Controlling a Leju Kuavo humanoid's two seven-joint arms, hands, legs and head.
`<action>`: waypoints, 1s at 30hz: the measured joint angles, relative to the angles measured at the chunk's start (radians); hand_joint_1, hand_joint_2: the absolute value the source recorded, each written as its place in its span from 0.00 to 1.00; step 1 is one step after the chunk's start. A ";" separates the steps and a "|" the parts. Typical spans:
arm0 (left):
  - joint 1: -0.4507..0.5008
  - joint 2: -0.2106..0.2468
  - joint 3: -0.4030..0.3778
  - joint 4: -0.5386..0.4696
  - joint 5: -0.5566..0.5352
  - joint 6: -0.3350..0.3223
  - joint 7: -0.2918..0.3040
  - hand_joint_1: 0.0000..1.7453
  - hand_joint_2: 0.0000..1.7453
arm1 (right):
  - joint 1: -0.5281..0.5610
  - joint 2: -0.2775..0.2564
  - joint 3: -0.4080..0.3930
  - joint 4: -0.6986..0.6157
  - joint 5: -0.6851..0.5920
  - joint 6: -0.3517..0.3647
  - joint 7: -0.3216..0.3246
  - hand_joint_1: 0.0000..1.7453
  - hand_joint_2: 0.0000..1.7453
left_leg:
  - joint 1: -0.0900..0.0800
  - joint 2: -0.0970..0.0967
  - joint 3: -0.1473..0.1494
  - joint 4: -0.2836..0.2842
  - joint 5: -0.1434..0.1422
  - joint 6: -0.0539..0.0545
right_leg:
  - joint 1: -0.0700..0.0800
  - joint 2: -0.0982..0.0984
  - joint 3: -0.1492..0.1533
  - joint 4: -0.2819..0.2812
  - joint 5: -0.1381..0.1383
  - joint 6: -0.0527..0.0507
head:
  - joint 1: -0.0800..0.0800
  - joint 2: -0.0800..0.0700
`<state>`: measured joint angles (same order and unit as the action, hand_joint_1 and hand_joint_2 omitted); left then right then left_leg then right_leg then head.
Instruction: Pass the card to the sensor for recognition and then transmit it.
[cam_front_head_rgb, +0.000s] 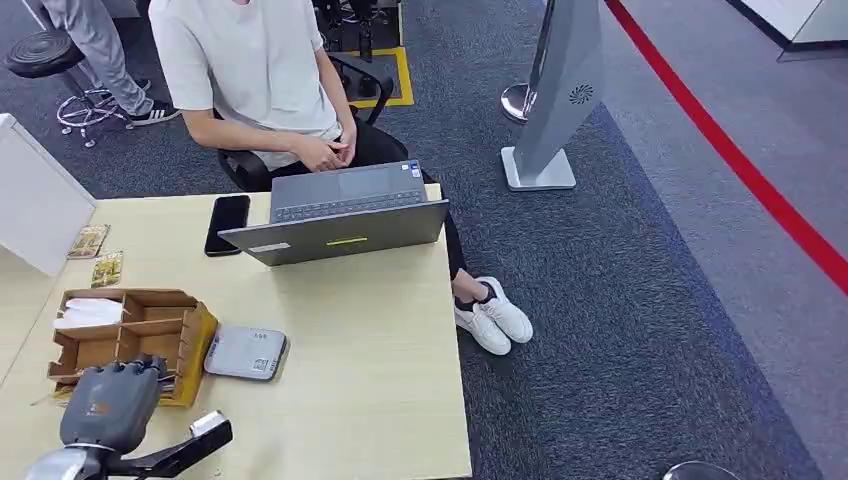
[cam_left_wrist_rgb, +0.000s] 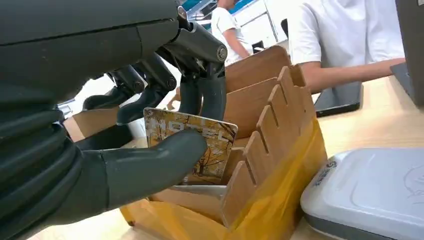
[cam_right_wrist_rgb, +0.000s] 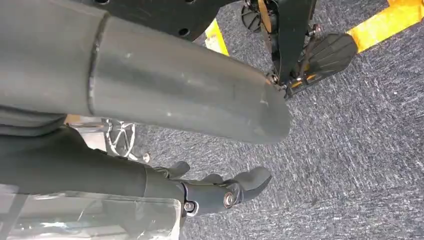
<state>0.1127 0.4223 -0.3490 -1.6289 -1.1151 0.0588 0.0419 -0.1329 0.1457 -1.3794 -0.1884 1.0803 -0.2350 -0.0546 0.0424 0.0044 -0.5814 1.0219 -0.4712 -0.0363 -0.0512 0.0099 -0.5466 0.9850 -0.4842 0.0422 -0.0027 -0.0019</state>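
My left hand (cam_front_head_rgb: 112, 400) reaches into a brown cardboard card box (cam_front_head_rgb: 190, 345) at the table's near left. In the left wrist view the thumb and dark fingers (cam_left_wrist_rgb: 200, 95) pinch a hotel card (cam_left_wrist_rgb: 210, 145) printed with an autumn tree, standing upright in a slot of the box (cam_left_wrist_rgb: 270, 150). The sensor (cam_front_head_rgb: 246, 352), a flat grey-white reader, lies on the table just right of the box, and its rounded corner (cam_left_wrist_rgb: 370, 195) sits close beside the box wall. My right hand (cam_right_wrist_rgb: 100, 170) hangs over the carpet with its fingers apart and nothing in them.
A person (cam_front_head_rgb: 260, 70) sits behind the far table edge with an open grey laptop (cam_front_head_rgb: 345, 215) and a black phone (cam_front_head_rgb: 227, 224). Two loose cards (cam_front_head_rgb: 95, 255) lie by a white divider (cam_front_head_rgb: 35, 200). The table's right edge (cam_front_head_rgb: 455, 380) drops to carpet.
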 joint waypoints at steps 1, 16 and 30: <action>0.001 0.001 0.000 -0.008 -0.002 0.006 -0.006 1.00 1.00 | 0.000 0.000 0.000 0.000 -0.001 -0.001 0.000 0.00 0.00 | 0.000 0.000 0.000 0.000 0.000 0.000 | 0.000 0.000 0.000 0.000 0.000 0.000 | 0.000 0.000; -0.073 0.114 0.000 -0.395 0.010 0.041 -0.104 1.00 1.00 | 0.000 0.000 -0.029 0.000 -0.035 -0.016 0.000 0.00 0.00 | 0.000 -0.003 0.000 0.000 0.001 0.000 | 0.000 -0.004 -0.002 0.000 0.000 0.000 | 0.000 0.000; -0.848 -0.175 0.018 0.267 -0.135 0.206 0.068 1.00 1.00 | -0.057 0.013 0.095 0.001 0.148 0.036 0.071 0.00 0.00 | 0.000 -0.003 -0.004 0.000 0.013 0.001 | 0.000 -0.003 -0.003 0.000 0.012 -0.001 | -0.001 0.000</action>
<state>-0.7358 0.2471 -0.3311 -1.3620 -1.2497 0.2652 0.1095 -0.1896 0.1587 -1.2848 -0.1873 1.2283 -0.1991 0.0168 0.0422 0.0011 -0.5850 1.0224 -0.4582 -0.0357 -0.0512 0.0071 -0.5499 0.9853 -0.4718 0.0411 -0.0038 -0.0019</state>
